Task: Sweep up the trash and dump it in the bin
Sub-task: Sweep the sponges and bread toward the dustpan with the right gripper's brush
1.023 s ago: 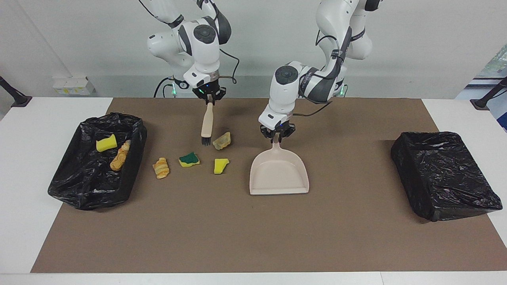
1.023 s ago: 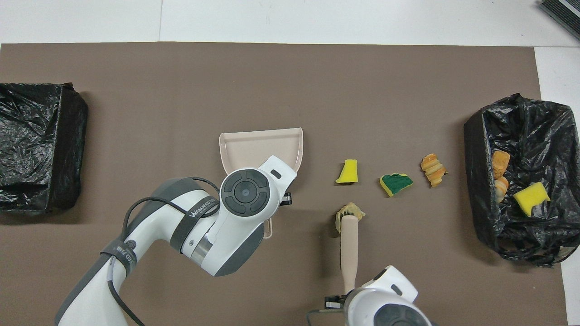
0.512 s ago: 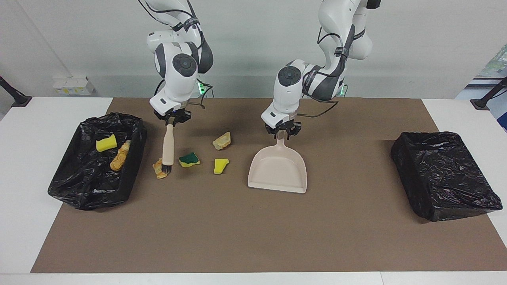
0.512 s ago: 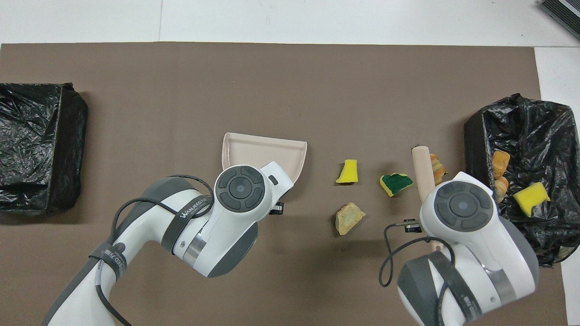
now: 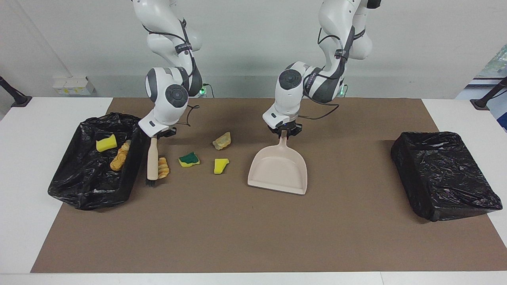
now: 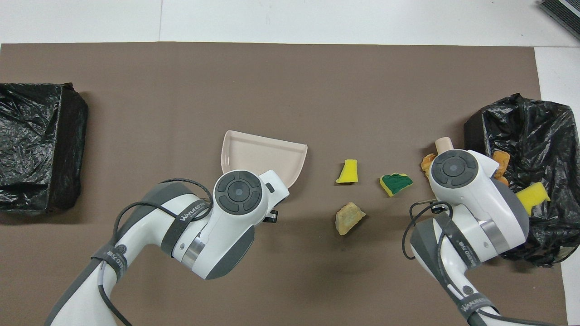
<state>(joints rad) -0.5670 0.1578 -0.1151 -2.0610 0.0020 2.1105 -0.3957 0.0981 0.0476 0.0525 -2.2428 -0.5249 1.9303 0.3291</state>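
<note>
My right gripper (image 5: 158,135) is shut on the top of the beige brush (image 5: 152,160). The brush hangs with its black bristles on the mat, between the lined bin (image 5: 91,194) and an orange bread bit (image 5: 163,168). More trash lies on the mat: a green-and-yellow sponge (image 5: 189,159), a yellow chunk (image 5: 220,165) and a tan lump (image 5: 222,141). A yellow sponge (image 5: 106,143) and a bread bit (image 5: 120,156) lie in the bin. My left gripper (image 5: 283,132) is shut on the handle of the beige dustpan (image 5: 279,170), which rests on the mat beside the trash. In the overhead view both wrists hide the grippers.
A second black-lined bin (image 5: 443,174) stands at the left arm's end of the table. The brown mat (image 5: 253,229) covers most of the white table. Overhead, the dustpan (image 6: 267,156), yellow chunk (image 6: 348,172), green sponge (image 6: 395,183) and tan lump (image 6: 348,218) show.
My right arm carried the brush from the tan lump past the orange bread bit to the bin's side. The dustpan turned slightly in my left gripper.
</note>
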